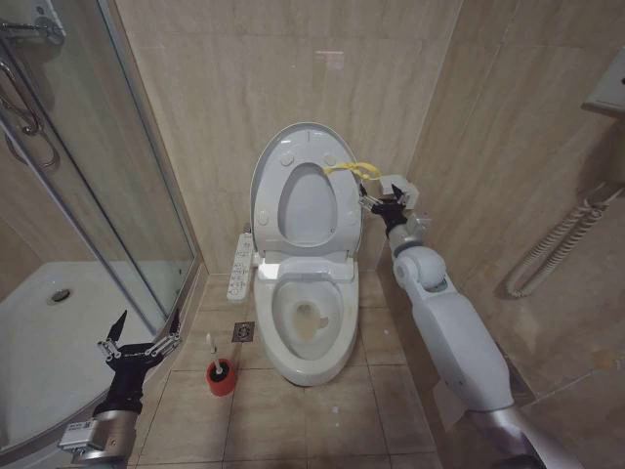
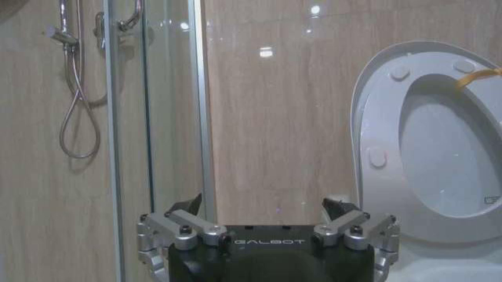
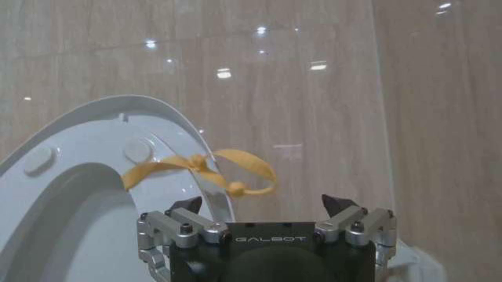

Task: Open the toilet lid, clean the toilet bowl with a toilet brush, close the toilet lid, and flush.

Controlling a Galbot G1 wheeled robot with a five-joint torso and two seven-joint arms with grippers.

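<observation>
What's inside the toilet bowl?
The toilet bowl stands open, with its toilet lid up against the wall. Inside there is a yellowish-brown stain around the hole at the bottom. What lies deeper down the hole is hidden.

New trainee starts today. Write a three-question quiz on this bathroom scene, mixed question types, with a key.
1. True or false: the toilet lid stands raised against the wall.
2. Multiple choice: the right tool is A) gripping the toilet brush, B) open beside the yellow loop at the lid's edge, C) inside the toilet bowl.
3. Fill in: the brush stands in a red ____ on the floor, between the bowl and the open left tool.

Key: 1 true; 2 B; 3 holder cup.
</observation>
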